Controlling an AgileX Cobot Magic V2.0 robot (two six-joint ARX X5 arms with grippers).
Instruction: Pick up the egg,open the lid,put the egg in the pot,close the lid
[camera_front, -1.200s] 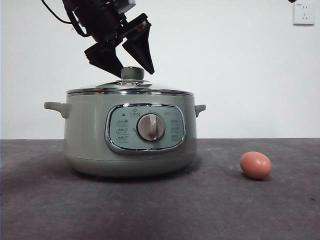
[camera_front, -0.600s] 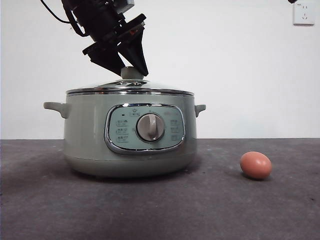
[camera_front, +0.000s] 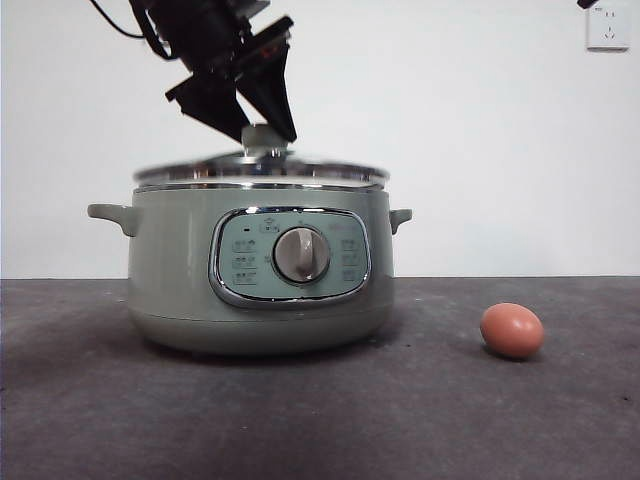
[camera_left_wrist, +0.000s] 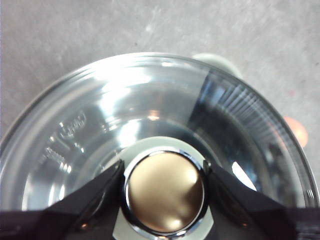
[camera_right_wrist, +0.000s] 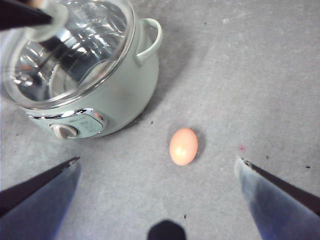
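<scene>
Knob (camera_front: 264, 138) of the lid (camera_front: 258, 168) is clamped by the left claw (camera_front: 262, 132) above the sage-green pot (camera_front: 255, 270). Rightward, the reddish-brown egg (camera_front: 511, 331) is seen lying on the tabletop (camera_front: 420, 420), below the wide-spread right claw (camera_right_wrist: 157, 167).

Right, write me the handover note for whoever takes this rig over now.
Left gripper: jaws shut on the knob of the lid, seen from both sides in the left wrist view. The lid looks just lifted, blurred above the rim of the pot.
Right gripper: jaws open, hanging high above the table with the egg below, nothing held.
Egg lies on the table beside the pot, on its dial side, apart from it.
Done: knob gripped, lid starting to come off.
Left: pick up the egg, clear the lid, put the egg in the pot, close the lid.
</scene>
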